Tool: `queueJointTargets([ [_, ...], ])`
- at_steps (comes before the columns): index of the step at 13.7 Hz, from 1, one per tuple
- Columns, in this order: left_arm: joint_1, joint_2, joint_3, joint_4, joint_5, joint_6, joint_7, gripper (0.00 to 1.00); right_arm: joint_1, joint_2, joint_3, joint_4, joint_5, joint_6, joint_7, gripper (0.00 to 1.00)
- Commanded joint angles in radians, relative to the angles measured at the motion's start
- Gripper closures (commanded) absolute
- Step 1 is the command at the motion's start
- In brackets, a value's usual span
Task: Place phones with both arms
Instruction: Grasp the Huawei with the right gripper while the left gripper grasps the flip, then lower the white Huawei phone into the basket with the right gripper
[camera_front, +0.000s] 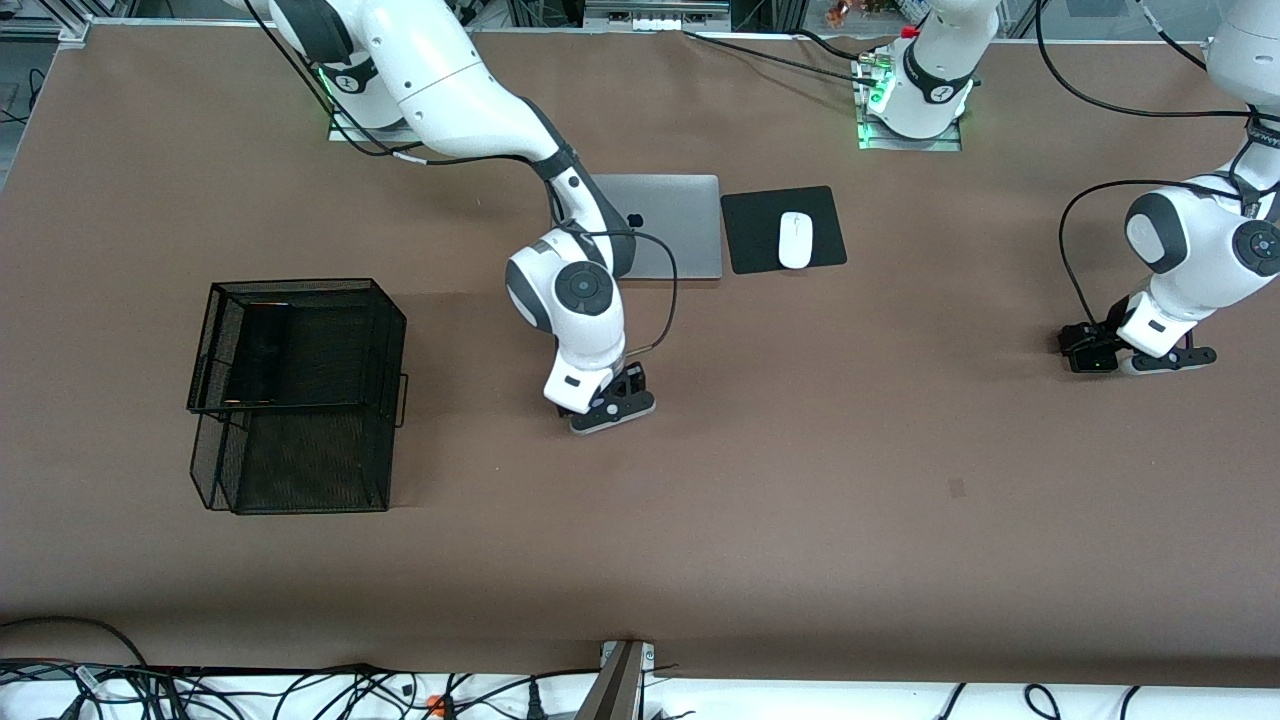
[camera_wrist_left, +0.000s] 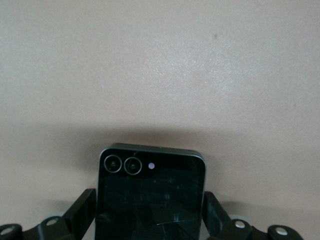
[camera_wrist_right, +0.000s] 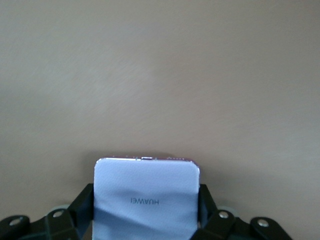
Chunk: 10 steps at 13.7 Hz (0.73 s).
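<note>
Pale lavender-white, the squarish phone is held just above the brown table near its middle, with the right gripper down over it. In the right wrist view a black finger stands against each side edge of this phone, pinching it, and a maker's name shows across its face. The phone itself is hidden under the gripper in the front view.

The squarish black phone lies toward the left arm's end of the table, under the left gripper. Its twin lenses and small flash show in the left wrist view, and the fingers stand beside both of its side edges.

The long narrow black phone rests on the upper shelf of a black wire-mesh rack toward the right arm's end of the table.

Farther from the front camera than the right gripper lies a closed silver laptop, partly covered by the right arm. Beside it, toward the left arm's end, a white mouse sits on a black mouse pad.
</note>
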Motion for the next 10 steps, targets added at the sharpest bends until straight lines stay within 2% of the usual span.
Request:
queueJointTargets([
  [1,0.009,0.019,-0.009,0.007,-0.015,0.018,-0.004,0.85,-0.061,-0.132,-0.017,-0.010,0.001,-0.119,-0.011,1.00],
  [2,0.009,0.019,-0.009,0.010,-0.015,0.017,-0.006,0.97,-0.083,-0.170,-0.028,-0.010,0.001,-0.168,-0.011,1.00],
  [3,0.005,0.017,-0.009,0.019,-0.015,0.012,-0.013,1.00,-0.107,-0.208,-0.040,-0.010,0.001,-0.221,-0.013,1.00],
  [6,-0.023,0.017,-0.014,0.046,-0.015,-0.016,-0.058,1.00,-0.181,-0.291,-0.077,-0.010,0.001,-0.373,-0.117,1.00],
  [8,-0.041,0.017,-0.015,0.089,-0.015,-0.084,-0.069,1.00,-0.207,-0.314,-0.127,-0.011,0.001,-0.468,-0.183,1.00],
  [10,-0.073,0.017,-0.017,0.131,-0.015,-0.141,-0.115,1.00,-0.245,-0.313,-0.170,-0.011,0.004,-0.467,-0.270,1.00],
])
